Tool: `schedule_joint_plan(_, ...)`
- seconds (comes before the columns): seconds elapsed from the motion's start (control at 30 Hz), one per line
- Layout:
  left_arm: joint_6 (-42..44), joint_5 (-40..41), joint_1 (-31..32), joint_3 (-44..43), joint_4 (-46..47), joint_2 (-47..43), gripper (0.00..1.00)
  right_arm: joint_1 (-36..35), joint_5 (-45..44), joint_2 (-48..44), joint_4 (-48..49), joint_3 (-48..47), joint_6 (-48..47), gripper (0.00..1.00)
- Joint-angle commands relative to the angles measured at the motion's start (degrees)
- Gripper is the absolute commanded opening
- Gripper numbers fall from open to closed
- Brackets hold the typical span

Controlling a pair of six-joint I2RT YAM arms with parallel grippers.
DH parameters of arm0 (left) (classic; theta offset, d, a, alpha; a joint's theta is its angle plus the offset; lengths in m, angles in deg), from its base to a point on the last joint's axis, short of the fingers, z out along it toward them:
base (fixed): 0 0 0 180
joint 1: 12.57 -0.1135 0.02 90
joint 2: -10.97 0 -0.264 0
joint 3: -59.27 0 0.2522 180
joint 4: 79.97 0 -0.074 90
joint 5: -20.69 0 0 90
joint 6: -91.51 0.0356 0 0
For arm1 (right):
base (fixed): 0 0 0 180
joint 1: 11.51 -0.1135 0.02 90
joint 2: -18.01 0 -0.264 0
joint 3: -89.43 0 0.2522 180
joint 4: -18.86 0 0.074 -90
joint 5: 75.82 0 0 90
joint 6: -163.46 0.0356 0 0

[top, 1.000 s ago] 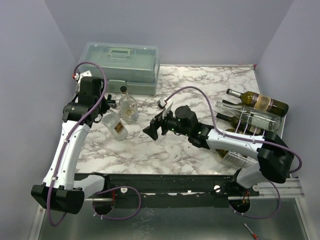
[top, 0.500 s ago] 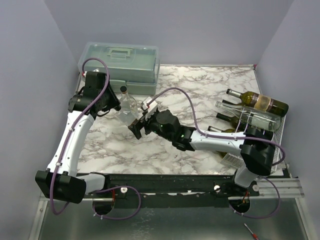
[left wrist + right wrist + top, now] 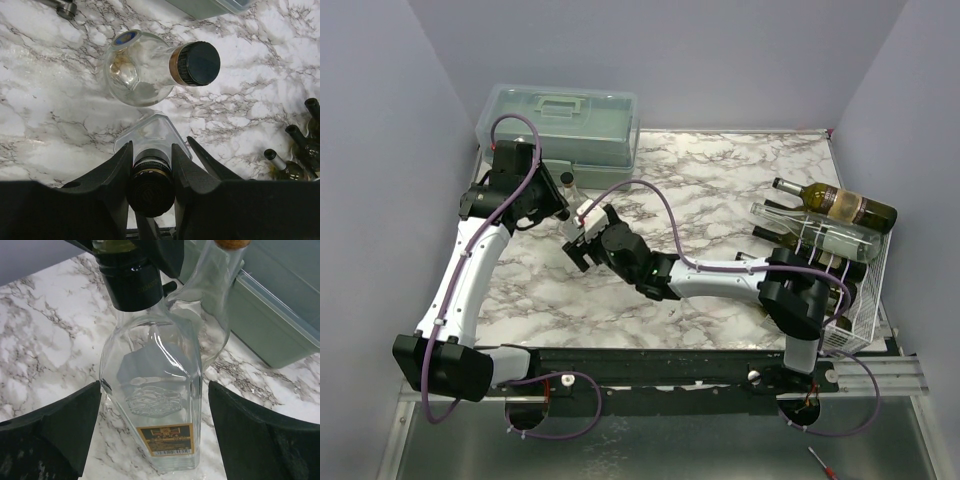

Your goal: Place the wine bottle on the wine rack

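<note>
A clear square wine bottle (image 3: 152,390) with a black cap and a gold-and-black label is held upright by its neck in my left gripper (image 3: 151,167), which is shut on it just below the cap. Its base is held clear of the marble. My right gripper (image 3: 155,410) is open, one finger (image 3: 55,432) on each side of the bottle's body, not touching it. In the top view both grippers meet at the left middle: left gripper (image 3: 550,207), right gripper (image 3: 580,243). The white wire wine rack (image 3: 865,295) stands at the far right.
A round clear flask with a black cap (image 3: 145,75) stands just behind the held bottle. The grey-green toolbox (image 3: 560,122) is at the back left. A dark bottle (image 3: 835,203) and a clear bottle (image 3: 820,235) lie on the rack.
My right arm has reached left across the table until its open fingers straddle the square bottle. My left gripper has raised that bottle from lying tilted to upright.
</note>
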Motion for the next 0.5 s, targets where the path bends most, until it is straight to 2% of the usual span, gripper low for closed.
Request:
schedule_joint_plan(0.0, -1.62, -5.39, 0.15, -2.48, 4.52, -2.50, 0.00, -0.21, -2.60, 2.77, 4.83, -0.11, -4.51, 0.90)
schedule_joint_plan(0.13, -1.82, -5.59, 0.40, -2.13, 4.60, -2.77, 0.00, -0.22, -3.32, 5.23, 7.65, -1.06, -4.29, 0.89)
schedule_joint_plan(0.27, -1.83, -6.21, 0.59, -2.01, 4.59, -2.60, 0.00, -0.21, -4.86, 7.23, 10.46, -1.35, -5.82, 0.80)
schedule_joint_plan(0.37, -1.08, -7.65, 0.59, -1.97, 4.60, -2.81, 0.00, -0.25, -4.39, 6.11, 14.80, 1.69, -10.17, 0.46)
schedule_joint_plan(0.4, -0.61, -7.78, 0.59, -2.09, 4.60, -2.95, 0.00, -0.23, -4.38, 5.48, 15.29, 2.34, -10.96, 0.39)
schedule_joint_plan(0.43, 0.04, -7.58, 0.59, -2.32, 4.60, -2.90, 0.06, -0.23, -4.47, 4.81, 14.91, 2.86, -12.18, 0.32)
schedule_joint_plan(0.47, 0.63, -7.25, 0.59, -2.52, 4.52, -2.96, 0.18, -0.21, -4.56, 4.28, 13.74, 2.76, -13.64, 0.24)
